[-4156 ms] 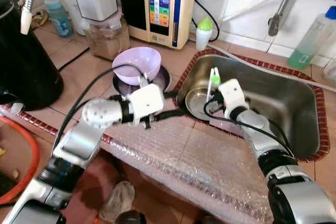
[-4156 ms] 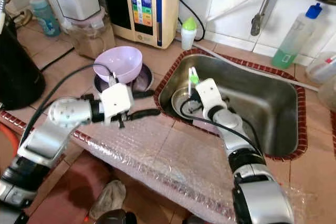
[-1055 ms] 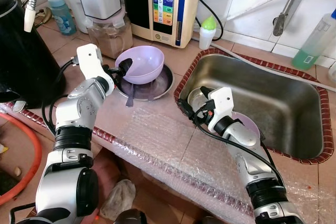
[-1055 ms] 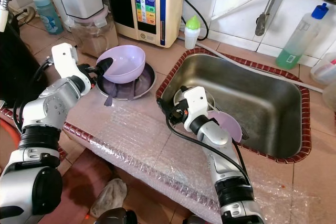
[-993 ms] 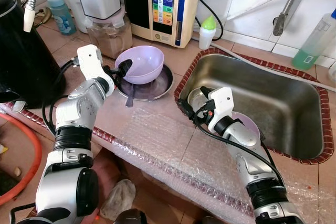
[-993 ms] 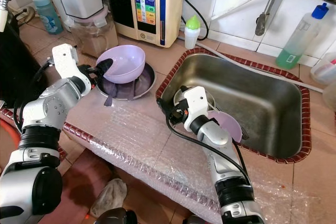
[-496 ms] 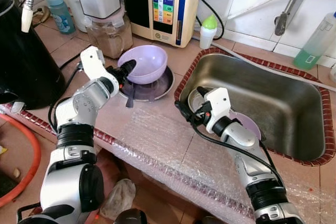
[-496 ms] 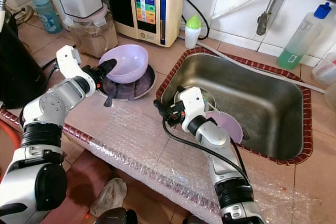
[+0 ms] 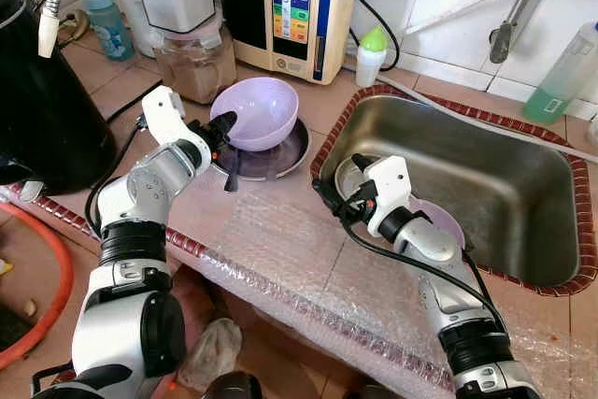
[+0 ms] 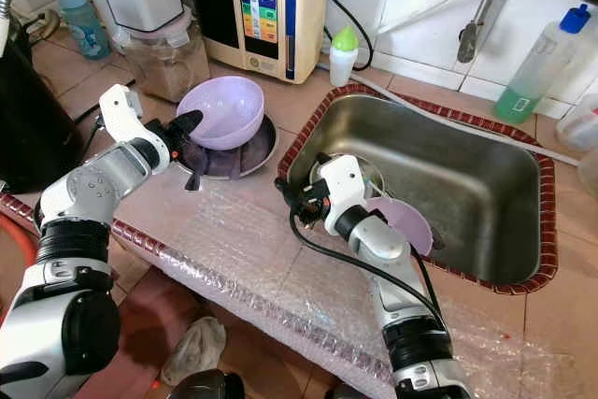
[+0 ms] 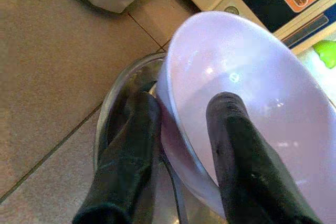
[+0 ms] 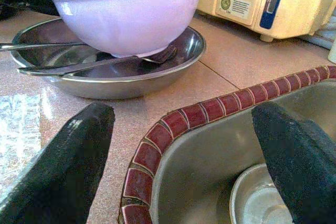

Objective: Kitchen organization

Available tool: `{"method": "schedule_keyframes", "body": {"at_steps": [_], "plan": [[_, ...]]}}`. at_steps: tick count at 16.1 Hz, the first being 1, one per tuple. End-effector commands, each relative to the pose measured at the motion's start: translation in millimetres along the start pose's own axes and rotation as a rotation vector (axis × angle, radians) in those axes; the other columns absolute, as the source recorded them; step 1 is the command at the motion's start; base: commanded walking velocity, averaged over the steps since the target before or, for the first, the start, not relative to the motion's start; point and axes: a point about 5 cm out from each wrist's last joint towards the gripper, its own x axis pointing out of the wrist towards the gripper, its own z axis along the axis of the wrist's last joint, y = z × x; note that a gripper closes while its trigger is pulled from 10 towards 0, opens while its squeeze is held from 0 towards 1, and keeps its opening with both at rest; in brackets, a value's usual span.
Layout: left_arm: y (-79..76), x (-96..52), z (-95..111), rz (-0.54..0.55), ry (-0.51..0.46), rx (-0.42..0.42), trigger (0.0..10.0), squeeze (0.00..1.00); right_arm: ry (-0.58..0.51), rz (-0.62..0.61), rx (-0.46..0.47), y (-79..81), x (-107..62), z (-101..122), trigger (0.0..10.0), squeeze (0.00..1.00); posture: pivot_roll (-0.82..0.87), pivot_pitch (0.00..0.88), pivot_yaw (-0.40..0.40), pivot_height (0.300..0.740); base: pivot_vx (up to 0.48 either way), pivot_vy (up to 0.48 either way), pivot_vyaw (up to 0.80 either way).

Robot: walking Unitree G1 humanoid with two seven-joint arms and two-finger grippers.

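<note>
Left gripper point(image 9: 222, 124) jaws clenched on the tilted lilac bowl point(image 9: 264, 113)'s rim, right gripper point(image 12: 181, 145) jaws released; a thin grip risks it slipping onto the steel plate point(image 9: 280, 149).

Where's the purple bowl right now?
The purple bowl sits tilted in the metal pan left of the sink, its rim pinched by the left gripper.
</note>
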Motion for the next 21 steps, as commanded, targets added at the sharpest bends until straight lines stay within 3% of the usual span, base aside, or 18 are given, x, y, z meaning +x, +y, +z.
{"method": "schedule_keyframes", "body": {"at_steps": [1,6,14,16,18,21], "plan": [[2.1,0.2,-0.5,0.016,0.002,-0.002,0.0,0.0,-0.032,0.01,-0.009,0.1,0.9,6.1,10.0,0.0,-0.03,0.035,0.042,0.74,0.0,0.0,0.0],[2.9,-0.2,-0.1,0.021,-0.018,0.011,0.0,0.0,-0.18,0.064,0.05,3.2,3.5,31.9,10.0,0.0,-0.03,0.03,0.037,0.74,0.0,0.0,0.0],[-7.0,-1.9,5.6,-0.017,-0.126,0.087,0.0,0.0,-0.16,0.046,0.03,0.7,4.4,30.0,10.0,0.0,-0.03,0.029,0.033,0.74,0.0,0.0,0.0],[-14.7,-3.9,16.2,-0.04,-0.215,0.224,0.0,0.0,-0.177,0.014,0.028,-3.1,5.1,32.5,10.0,0.0,-0.02,0.026,0.034,0.74,0.0,0.0,0.0],[-28.1,-8.2,28.5,-0.068,-0.33,0.378,0.0,0.0,-0.266,-0.046,0.128,-11.5,7.3,47.6,10.0,0.0,-0.02,0.025,0.032,0.74,0.0,0.0,0.0],[-49.9,-13.5,31.3,-0.142,-0.402,0.553,0.0,0.0,-0.327,-0.062,0.242,-14.8,11.9,60.9,10.0,0.0,-0.02,0.022,0.032,0.74,0.0,0.0,0.0]]}}
